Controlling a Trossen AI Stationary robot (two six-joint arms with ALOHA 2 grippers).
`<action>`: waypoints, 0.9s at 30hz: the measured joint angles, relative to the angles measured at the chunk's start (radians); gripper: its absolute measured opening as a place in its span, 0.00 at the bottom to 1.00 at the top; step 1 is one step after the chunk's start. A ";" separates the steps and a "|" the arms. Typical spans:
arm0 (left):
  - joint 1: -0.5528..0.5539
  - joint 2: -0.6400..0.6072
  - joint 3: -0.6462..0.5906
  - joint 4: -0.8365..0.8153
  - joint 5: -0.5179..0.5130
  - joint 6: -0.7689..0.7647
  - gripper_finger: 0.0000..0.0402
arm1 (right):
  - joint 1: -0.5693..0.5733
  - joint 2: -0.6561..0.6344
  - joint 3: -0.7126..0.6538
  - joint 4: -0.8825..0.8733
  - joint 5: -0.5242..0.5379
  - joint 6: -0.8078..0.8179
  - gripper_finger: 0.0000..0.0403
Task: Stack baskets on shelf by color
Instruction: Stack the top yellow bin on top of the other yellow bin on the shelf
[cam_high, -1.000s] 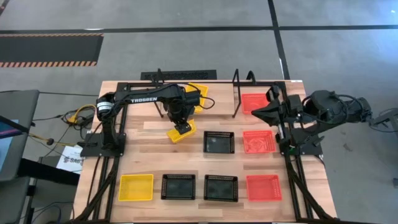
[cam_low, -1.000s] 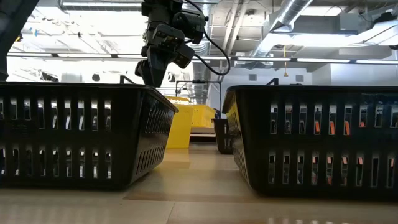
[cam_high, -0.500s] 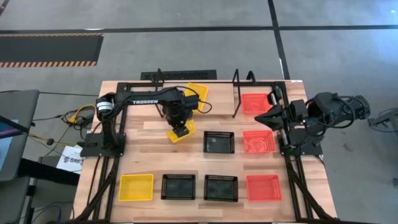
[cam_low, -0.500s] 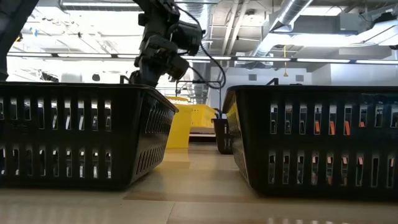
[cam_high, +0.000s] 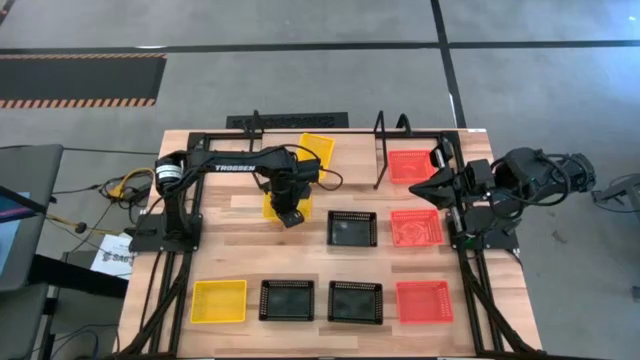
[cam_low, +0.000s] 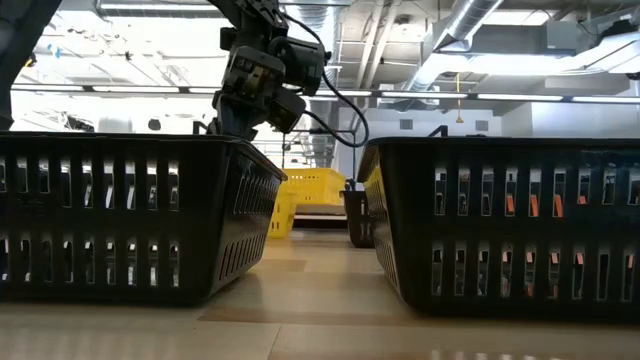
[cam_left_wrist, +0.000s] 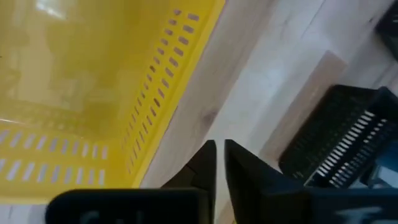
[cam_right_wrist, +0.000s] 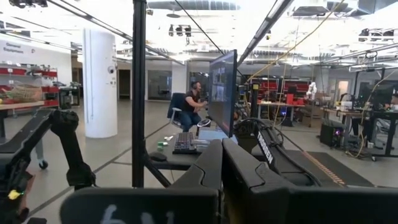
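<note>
Left of centre, the left gripper, fingers together on nothing, hangs at a loose yellow basket. Upper middle, the shelf holds 1 yellow tray. The right gripper, closed, waits at right. By my count 8 baskets lie unstacked on the table.

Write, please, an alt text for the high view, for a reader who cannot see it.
Seen from above, the left gripper is over a yellow basket near the middle of the wooden table, its fingers closed. The right arm waits at the right edge; yellow, black and red baskets lie in rows.
</note>
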 joint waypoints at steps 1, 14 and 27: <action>-0.004 0.000 0.000 0.000 -0.008 -0.004 0.04 | 0.000 0.000 0.000 0.000 0.000 0.000 0.07; -0.078 0.000 0.000 0.030 -0.242 0.195 0.07 | 0.000 0.000 0.000 0.013 0.000 0.000 0.07; -0.102 0.000 -0.022 0.076 -0.347 0.262 0.39 | 0.000 0.002 0.000 0.057 0.001 0.002 0.07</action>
